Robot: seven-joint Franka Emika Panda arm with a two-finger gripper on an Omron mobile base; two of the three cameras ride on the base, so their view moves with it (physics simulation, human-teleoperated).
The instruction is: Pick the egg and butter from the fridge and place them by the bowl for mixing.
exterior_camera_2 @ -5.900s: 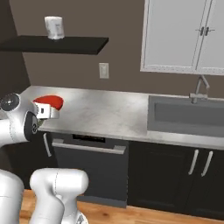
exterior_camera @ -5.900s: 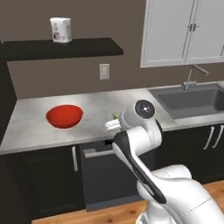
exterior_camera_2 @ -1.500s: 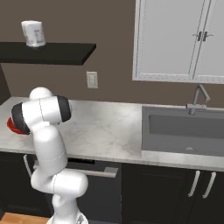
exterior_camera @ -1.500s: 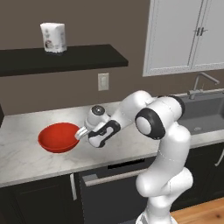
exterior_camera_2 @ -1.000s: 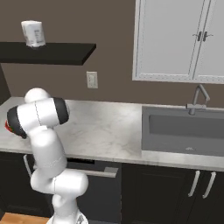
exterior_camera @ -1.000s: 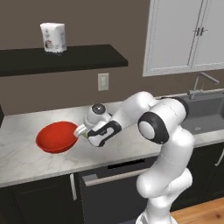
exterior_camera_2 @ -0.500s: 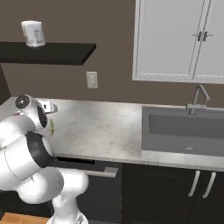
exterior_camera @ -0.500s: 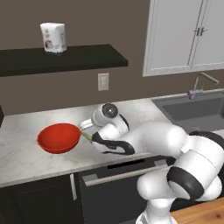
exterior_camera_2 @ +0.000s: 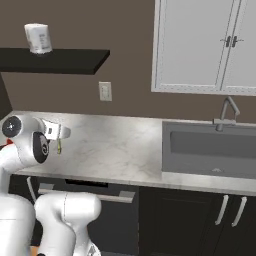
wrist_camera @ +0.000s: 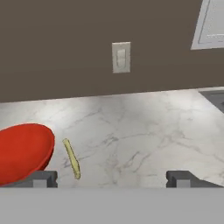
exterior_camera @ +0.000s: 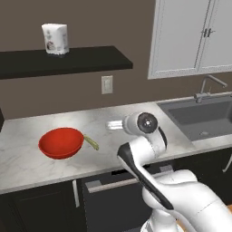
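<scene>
My hand (wrist_camera: 111, 178) is spread wide and empty above the worktop (wrist_camera: 144, 135). The butter (wrist_camera: 71, 158) lies flat just beside the red bowl (wrist_camera: 22, 151), set close for mixing; I see no egg here.

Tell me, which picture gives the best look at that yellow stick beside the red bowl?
The hand view: the butter lies in full, close beside the bowl. The left base view shows it smaller; the right base view barely.

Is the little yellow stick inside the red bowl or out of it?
Out. The yellow butter stick lies flat on the marble counter beside the red bowl.
</scene>
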